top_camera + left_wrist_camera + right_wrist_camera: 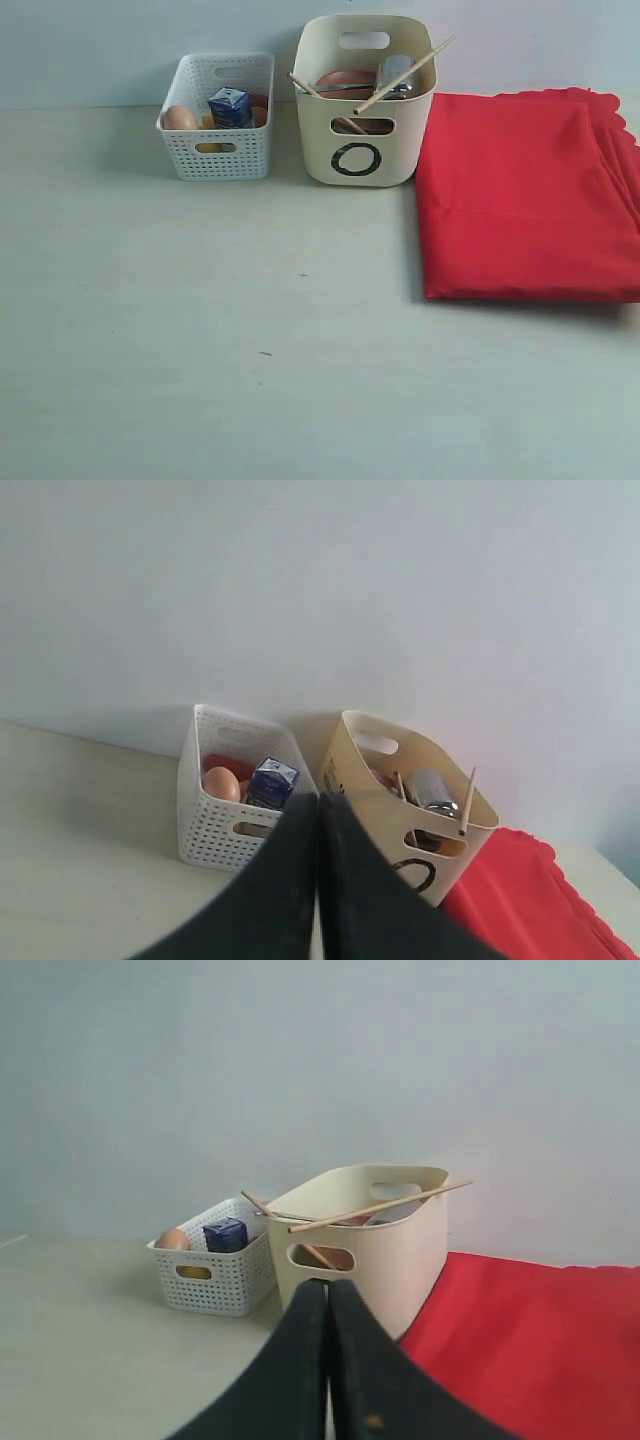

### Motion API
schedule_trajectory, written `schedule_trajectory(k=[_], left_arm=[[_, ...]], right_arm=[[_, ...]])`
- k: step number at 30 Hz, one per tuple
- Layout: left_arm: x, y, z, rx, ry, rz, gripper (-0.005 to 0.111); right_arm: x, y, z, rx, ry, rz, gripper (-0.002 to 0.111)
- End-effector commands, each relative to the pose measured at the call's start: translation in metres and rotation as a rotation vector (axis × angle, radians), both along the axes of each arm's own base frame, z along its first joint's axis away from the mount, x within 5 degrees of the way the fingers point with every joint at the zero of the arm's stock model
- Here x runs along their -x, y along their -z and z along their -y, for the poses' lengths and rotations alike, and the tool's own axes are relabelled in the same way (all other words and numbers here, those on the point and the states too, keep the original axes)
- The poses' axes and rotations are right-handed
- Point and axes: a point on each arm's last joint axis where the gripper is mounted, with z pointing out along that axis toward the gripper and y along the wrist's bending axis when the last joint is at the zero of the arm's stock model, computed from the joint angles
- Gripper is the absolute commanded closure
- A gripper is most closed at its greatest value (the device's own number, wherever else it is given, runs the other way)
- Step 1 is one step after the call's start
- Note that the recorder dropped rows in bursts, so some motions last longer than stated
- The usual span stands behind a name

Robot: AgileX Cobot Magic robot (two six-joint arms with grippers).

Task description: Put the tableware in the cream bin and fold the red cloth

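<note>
The cream bin (365,110) stands at the back centre with its black "O" facing me. It holds the tableware: a brown plate (345,80), a steel cup (395,72) and chopsticks (402,76) leaning over the rim. Right of the bin lies the red cloth (525,195), folded into a layered rectangle with a scalloped far edge. No arm shows in the exterior view. My left gripper (319,802) is shut with nothing in it, well short of the bin (415,815). My right gripper (328,1286) is likewise shut and empty, with the bin (365,1240) and cloth (530,1345) beyond it.
A white perforated basket (220,120) stands left of the cream bin, holding an egg (180,118), a blue milk carton (230,106) and other food. A pale wall runs close behind both containers. The cloth reaches the right edge of the exterior view.
</note>
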Motion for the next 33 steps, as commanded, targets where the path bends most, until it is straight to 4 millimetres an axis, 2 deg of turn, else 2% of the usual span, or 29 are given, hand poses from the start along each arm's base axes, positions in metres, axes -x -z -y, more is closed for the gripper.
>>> schedule_trajectory(k=[1,4,7,13,33], left_arm=[[0.0,0.002,0.0,-0.014,0.001,0.007,0.104],[0.0,0.002,0.0,-0.014,0.001,0.007,0.104],[0.0,0.002,0.0,-0.014,0.001,0.007,0.104],[0.0,0.002,0.0,-0.016,0.001,0.008,0.104],[0.0,0.002,0.0,-0.018,0.001,0.009,0.104]], right_arm=[[0.0,0.002,-0.001,0.039,-0.005,0.005,0.108],[0.001,0.008,-0.002,0.153,-0.019,-0.029,0.108],[0.0,0.015,0.003,0.187,0.025,-0.101,0.108],[-0.003,0.014,0.014,-0.047,0.155,-0.157,0.108],[-0.003,0.014,0.016,-0.031,0.174,-0.147,0.108]])
